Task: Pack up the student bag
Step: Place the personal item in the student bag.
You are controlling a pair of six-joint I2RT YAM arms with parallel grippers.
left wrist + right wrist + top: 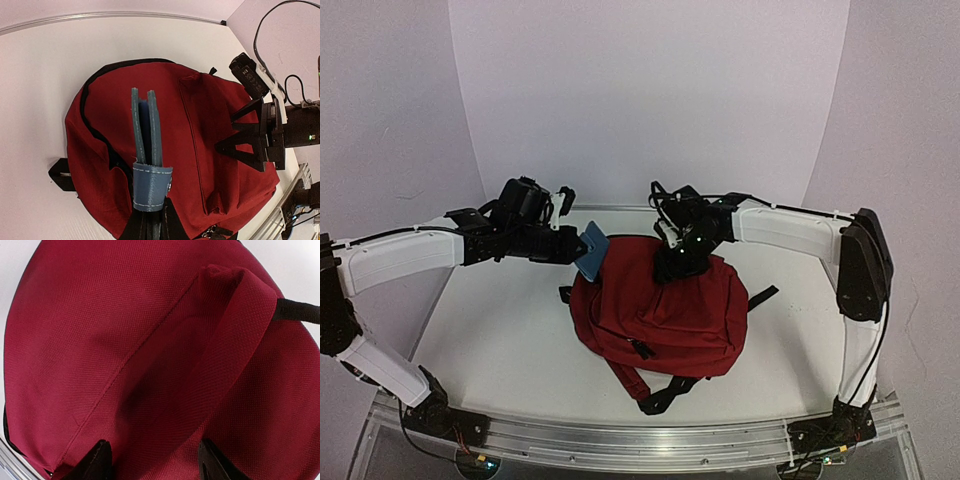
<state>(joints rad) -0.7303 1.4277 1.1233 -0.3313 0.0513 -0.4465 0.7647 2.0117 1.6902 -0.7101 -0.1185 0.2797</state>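
The student bag [665,315], dark red, lies in the middle of the table with its black straps toward the front. My left gripper [574,247] is shut on a blue stitched notebook [592,251] and holds it at the bag's upper left edge. In the left wrist view the notebook [146,131] stands edge-on above the bag [210,150], just right of the dark zip opening [114,159]; my left gripper [151,214] clamps its near end. My right gripper [154,444] sits on the bag's top [100,330], its fingers [99,462] apart round a raised fold of red fabric [220,355].
The white table [500,330] ends at a metal rail [650,440] in front and at grey walls behind. A black shoulder strap [665,390] trails off the bag toward the rail. Another black strap [763,296] sticks out on the bag's right.
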